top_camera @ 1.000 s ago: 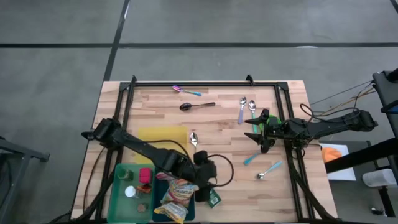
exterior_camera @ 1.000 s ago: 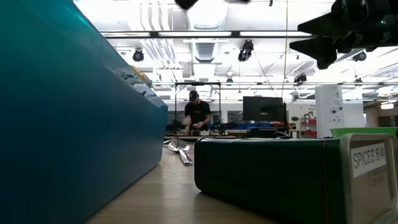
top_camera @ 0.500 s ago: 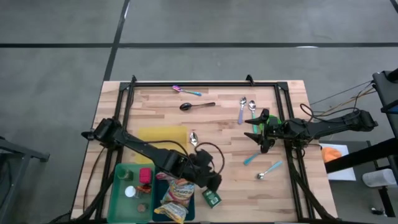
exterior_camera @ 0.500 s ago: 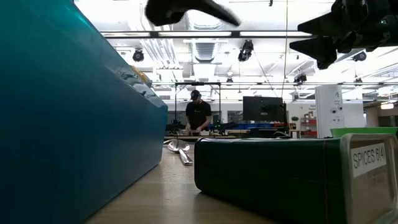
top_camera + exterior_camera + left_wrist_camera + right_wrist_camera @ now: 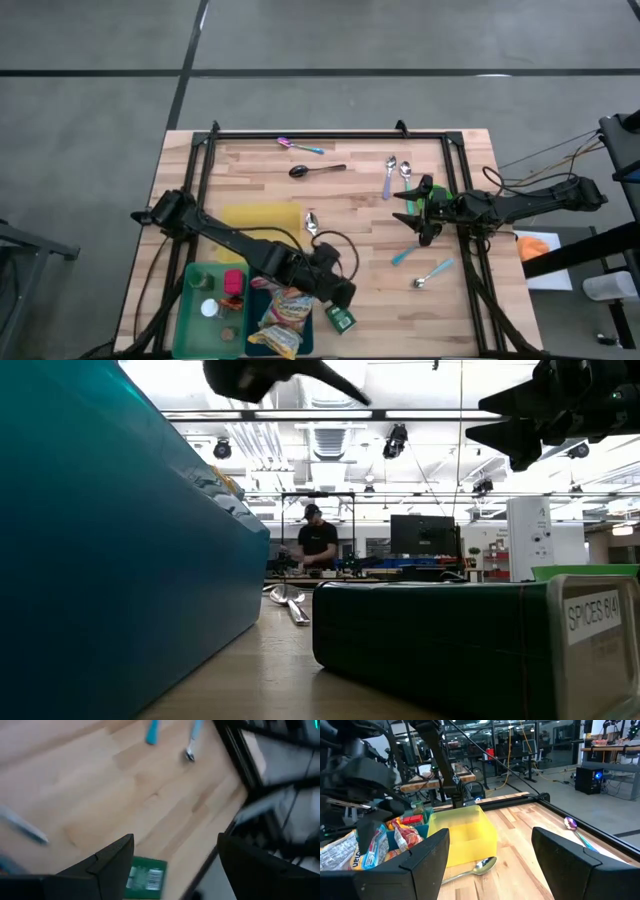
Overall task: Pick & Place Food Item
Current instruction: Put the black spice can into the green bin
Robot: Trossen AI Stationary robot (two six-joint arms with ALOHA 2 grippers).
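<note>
While the left hand [image 5: 338, 291] hangs apart, empty, we see the spice tin [image 5: 341, 319] just below it.
Right hand [image 5: 413, 213] sits apart, well off from the tin.

left wrist view's smeared, the green packet [image 5: 144, 878] cut by the bottom edge; teal bin [image 5: 110, 550] spills off the low view's left edge.

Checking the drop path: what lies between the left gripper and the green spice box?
Nothing: in the left wrist view the open left gripper hangs just above the green spice box, with bare wood around it.
</note>
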